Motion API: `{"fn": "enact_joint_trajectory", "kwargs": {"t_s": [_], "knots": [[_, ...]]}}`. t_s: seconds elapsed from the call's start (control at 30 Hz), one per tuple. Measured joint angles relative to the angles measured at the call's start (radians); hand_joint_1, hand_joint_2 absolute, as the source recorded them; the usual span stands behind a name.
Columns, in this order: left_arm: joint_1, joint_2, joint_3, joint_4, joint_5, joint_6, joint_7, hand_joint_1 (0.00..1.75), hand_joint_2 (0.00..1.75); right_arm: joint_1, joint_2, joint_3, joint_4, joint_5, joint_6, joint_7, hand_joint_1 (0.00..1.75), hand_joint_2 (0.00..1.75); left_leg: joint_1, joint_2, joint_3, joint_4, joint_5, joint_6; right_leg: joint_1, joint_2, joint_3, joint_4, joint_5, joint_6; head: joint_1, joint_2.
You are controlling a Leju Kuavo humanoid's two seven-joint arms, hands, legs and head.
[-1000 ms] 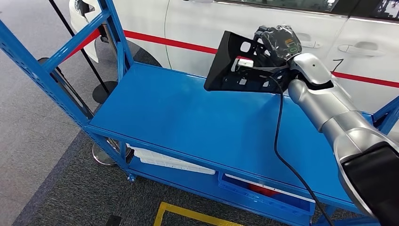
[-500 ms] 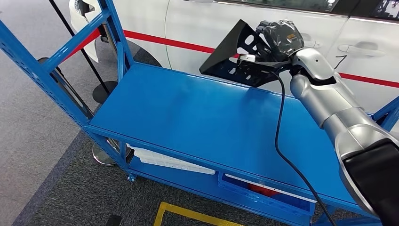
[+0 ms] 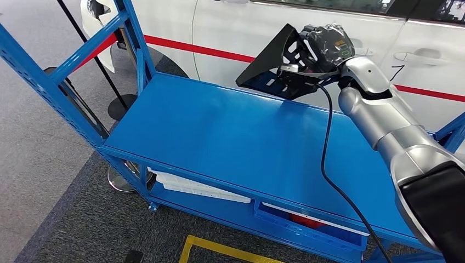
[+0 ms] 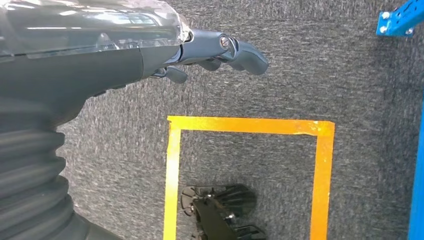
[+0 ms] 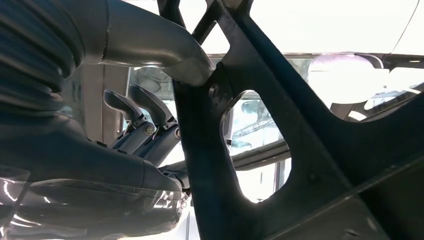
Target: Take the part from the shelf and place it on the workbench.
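The part (image 3: 274, 68), a black panel with cut-outs, hangs tilted in the air above the far right of the blue shelf (image 3: 219, 137), clear of its top. The right hand (image 3: 323, 46) grips it, thumb on one face and fingers on the other. So the pick looks done; carrying it to the workbench and setting it down are left. The right arm reaches forward and up. The left hand (image 4: 150, 55) hangs over the floor, fingers loosely apart, holding nothing.
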Motion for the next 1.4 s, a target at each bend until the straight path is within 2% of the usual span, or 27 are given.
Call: {"fn": "enact_joint_trajectory", "kwargs": {"t_s": [0.27,0.4,0.47,0.5,0.53,0.57,0.63,0.67,0.7,0.73,0.8,0.87,0.97,1.0,1.03,1.07,1.13,1.17,1.2,1.23,1.33,1.37,1.4], "knots": [[-0.002,0.000,-0.028,0.000,-0.025,0.001,0.021,0.00,1.75,0.001,0.002,0.000,0.002,-0.002,-0.016,0.008,1.75,1.75,-0.002,0.000,-0.001,0.004,-0.002,0.003,-0.002,0.000,0.000,0.000,0.000,0.004,0.000,0.000],[-0.001,0.000,-0.037,0.000,-0.032,0.013,0.020,0.00,1.75,0.009,0.002,0.000,0.002,0.003,-0.022,0.009,1.75,1.75,-0.004,0.000,-0.003,0.008,-0.003,0.010,-0.004,0.000,0.000,0.000,0.002,0.012,0.000,0.000],[-0.002,-0.002,-0.043,0.000,-0.035,0.015,0.020,0.00,1.75,0.011,0.001,0.000,0.002,0.005,-0.022,0.013,1.75,1.75,-0.002,0.002,-0.001,0.003,0.004,0.016,-0.004,0.000,0.000,0.003,0.000,0.017,0.000,0.000],[-0.003,-0.004,-0.045,0.000,-0.036,0.015,0.021,0.00,1.75,0.011,0.000,-0.001,0.002,0.005,-0.022,0.014,1.75,1.75,0.001,0.004,0.001,-0.002,0.009,0.020,-0.003,-0.001,-0.006,0.017,-0.013,0.020,0.000,0.000],[-0.004,-0.006,-0.048,0.000,-0.036,0.014,0.022,0.00,1.75,0.010,-0.002,-0.001,0.002,0.006,-0.021,0.016,1.75,1.75,0.003,0.006,0.002,-0.007,0.013,0.023,-0.003,-0.002,-0.019,0.050,-0.039,0.023,0.000,0.000],[-0.005,-0.007,-0.050,0.000,-0.036,0.013,0.023,0.00,1.75,0.010,-0.003,-0.002,0.001,0.006,-0.021,0.016,1.75,1.75,0.004,0.008,0.003,-0.009,0.016,0.025,-0.003,-0.004,-0.041,0.104,-0.074,0.025,0.000,0.000],[-0.006,-0.007,-0.052,0.000,-0.036,0.009,0.028,0.00,1.75,0.013,-0.004,-0.002,0.001,0.006,-0.019,0.016,1.75,1.75,0.004,0.009,0.000,-0.006,0.016,0.026,-0.006,-0.006,-0.099,0.246,-0.142,0.029,0.000,0.000],[-0.007,-0.008,-0.053,0.000,-0.035,0.007,0.030,0.00,1.75,0.016,-0.005,-0.002,0.002,0.006,-0.018,0.017,1.75,1.75,0.004,0.009,-0.002,-0.003,0.016,0.026,-0.008,-0.006,-0.118,0.294,-0.154,0.031,0.000,0.000],[-0.007,-0.008,-0.053,0.000,-0.035,0.006,0.032,0.00,1.75,0.018,-0.005,-0.002,0.002,0.006,-0.018,0.017,1.75,1.75,0.004,0.009,-0.004,0.001,0.015,0.026,-0.010,-0.007,-0.120,0.304,-0.146,0.032,0.000,0.000],[-0.007,-0.008,-0.054,0.000,-0.034,0.005,0.033,0.00,1.75,0.018,-0.006,-0.002,0.002,0.007,-0.018,0.018,1.75,1.75,0.004,0.009,-0.006,0.005,0.014,0.024,-0.012,-0.008,-0.101,0.273,-0.121,0.031,0.000,0.000],[-0.007,-0.008,-0.054,0.000,-0.031,0.005,0.034,0.00,1.75,0.016,-0.004,-0.002,0.001,0.011,-0.018,0.021,1.75,1.75,0.004,0.008,-0.011,0.014,0.011,0.019,-0.013,-0.010,-0.026,0.137,-0.064,0.027,0.000,0.000],[-0.008,-0.008,-0.054,0.000,-0.028,0.005,0.034,0.00,1.75,0.013,-0.001,-0.002,0.000,0.018,-0.019,0.023,1.75,1.75,0.003,0.007,-0.017,0.022,0.009,0.011,-0.009,-0.009,0.022,0.046,-0.039,0.021,0.000,0.000],[-0.006,-0.008,-0.054,0.000,-0.027,0.006,0.033,0.00,1.75,0.010,0.004,-0.002,-0.001,0.029,-0.017,0.030,1.75,1.75,0.003,0.005,-0.025,0.026,0.013,-0.005,-0.008,-0.011,0.023,0.026,-0.031,0.007,0.000,0.000],[-0.005,-0.007,-0.054,0.000,-0.027,0.007,0.034,0.00,1.75,0.009,0.006,-0.002,-0.002,0.032,-0.015,0.033,1.75,1.75,0.003,0.006,-0.030,0.035,0.003,-0.011,-0.011,-0.013,0.021,0.022,-0.027,0.001,0.000,0.000],[-0.004,-0.007,-0.054,0.000,-0.027,0.008,0.034,0.00,1.75,0.009,0.009,-0.002,-0.003,0.035,-0.013,0.036,1.75,1.75,0.004,0.008,-0.040,0.061,-0.022,-0.019,-0.014,-0.016,0.018,0.018,-0.021,-0.005,0.000,0.000],[-0.004,-0.007,-0.055,0.000,-0.028,0.009,0.034,0.00,1.75,0.008,0.010,-0.002,-0.003,0.038,-0.012,0.038,1.75,1.75,0.008,0.011,-0.057,0.109,-0.059,-0.028,-0.016,-0.018,0.014,0.016,-0.016,-0.010,0.000,0.000],[-0.004,-0.008,-0.056,0.000,-0.029,0.010,0.037,0.00,1.75,0.008,0.012,-0.002,-0.005,0.040,-0.009,0.040,1.75,1.75,0.020,0.016,-0.101,0.241,-0.139,-0.044,-0.017,-0.019,0.002,0.017,-0.006,-0.013,0.000,0.000],[-0.004,-0.008,-0.057,0.000,-0.030,0.011,0.038,0.00,1.75,0.008,0.013,-0.002,-0.005,0.041,-0.008,0.040,1.75,1.75,0.025,0.018,-0.114,0.291,-0.160,-0.050,-0.017,-0.019,-0.005,0.018,-0.002,-0.012,0.000,0.000],[-0.005,-0.008,-0.058,0.000,-0.031,0.012,0.040,0.00,1.75,0.008,0.014,-0.002,-0.005,0.043,-0.007,0.040,1.75,1.75,0.029,0.020,-0.112,0.308,-0.163,-0.054,-0.017,-0.019,-0.013,0.020,0.003,-0.010,0.000,0.000],[-0.005,-0.008,-0.058,0.000,-0.032,0.013,0.041,0.00,1.75,0.008,0.014,-0.002,-0.005,0.044,-0.006,0.040,1.75,1.75,0.033,0.021,-0.090,0.286,-0.149,-0.057,-0.018,-0.020,-0.020,0.023,0.007,-0.007,0.000,0.000],[-0.008,-0.008,-0.059,0.000,-0.032,0.015,0.042,0.00,1.75,0.004,0.017,-0.003,-0.006,0.051,-0.006,0.042,1.75,1.75,0.035,0.023,0.035,0.089,-0.086,-0.054,-0.020,-0.021,-0.037,0.031,0.019,0.005,0.000,0.000],[-0.008,-0.009,-0.059,0.000,-0.032,0.015,0.042,0.00,1.75,0.002,0.019,-0.004,-0.006,0.053,-0.006,0.042,1.75,1.75,0.032,0.023,0.058,0.048,-0.077,-0.049,-0.020,-0.021,-0.039,0.031,0.024,0.011,0.000,0.000],[-0.009,-0.009,-0.059,0.000,-0.031,0.015,0.042,0.00,1.75,0.000,0.021,-0.004,-0.007,0.055,-0.006,0.043,1.75,1.75,0.029,0.022,0.064,0.032,-0.076,-0.044,-0.020,-0.021,-0.042,0.030,0.030,0.018,0.000,0.000]]}}
